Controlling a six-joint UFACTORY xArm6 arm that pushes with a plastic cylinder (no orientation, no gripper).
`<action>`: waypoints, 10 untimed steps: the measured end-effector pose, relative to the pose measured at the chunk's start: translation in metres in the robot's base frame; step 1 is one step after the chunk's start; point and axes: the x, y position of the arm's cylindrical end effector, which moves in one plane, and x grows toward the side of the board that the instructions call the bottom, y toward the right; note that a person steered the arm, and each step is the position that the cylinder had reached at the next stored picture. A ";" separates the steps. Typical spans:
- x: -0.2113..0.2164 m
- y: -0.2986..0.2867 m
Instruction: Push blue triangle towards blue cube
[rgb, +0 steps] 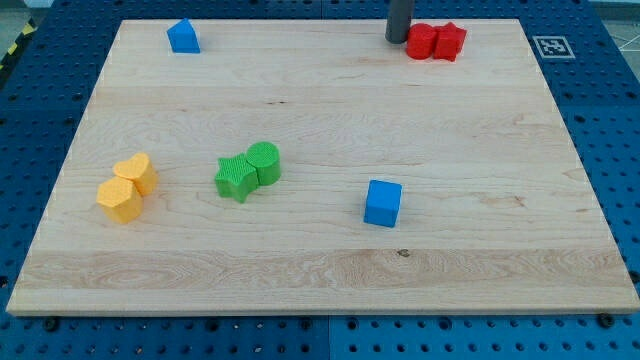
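Observation:
The blue triangle (183, 37) lies near the board's top left corner. The blue cube (383, 203) sits right of the board's middle, toward the bottom. My tip (397, 39) is at the top edge of the board, right of centre, just left of two red blocks. It is far to the right of the blue triangle and well above the blue cube, touching neither.
Two red blocks (436, 41) touch each other beside my tip. A green star and green cylinder (248, 171) sit together left of centre. Two yellow blocks (127, 187) sit at the left. The wooden board (320, 270) lies on a blue perforated table.

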 end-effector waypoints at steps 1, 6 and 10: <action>-0.007 0.009; 0.077 -0.277; -0.040 -0.360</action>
